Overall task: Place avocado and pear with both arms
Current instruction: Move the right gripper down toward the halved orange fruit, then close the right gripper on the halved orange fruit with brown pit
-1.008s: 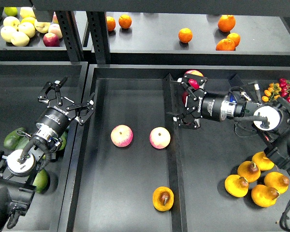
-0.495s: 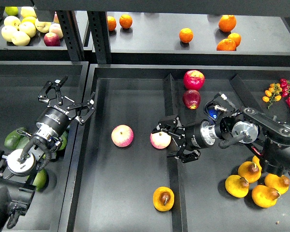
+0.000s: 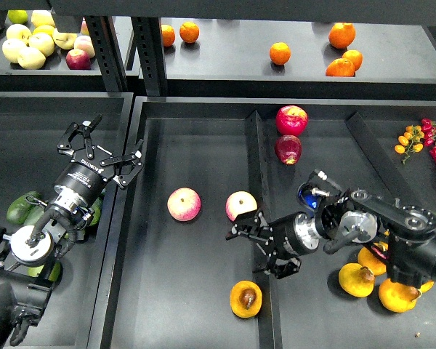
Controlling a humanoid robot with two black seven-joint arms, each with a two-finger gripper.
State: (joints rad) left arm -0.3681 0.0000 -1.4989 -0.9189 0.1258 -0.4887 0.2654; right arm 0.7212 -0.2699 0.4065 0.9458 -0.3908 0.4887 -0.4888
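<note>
The pear (image 3: 245, 299), an orange-yellow fruit with a brown end, lies at the front of the middle tray next to the divider. My right gripper (image 3: 253, 246) is open and empty. It hovers just behind the pear and in front of a pink-yellow apple (image 3: 240, 206). Several dark green avocados (image 3: 17, 209) lie in the left tray, partly hidden by my left arm. My left gripper (image 3: 105, 150) is open and empty above the left tray's right wall, well away from the avocados.
A second pink-yellow apple (image 3: 183, 203) lies in the middle tray. Two red apples (image 3: 291, 120) and several more orange-yellow fruits (image 3: 356, 280) are in the right tray. A divider wall (image 3: 253, 153) separates the trays. Oranges (image 3: 278, 52) sit on the back shelf.
My right gripper has swept from the back of the right tray toward the front, past the apple, to just behind the pear. The left arm has not moved.
</note>
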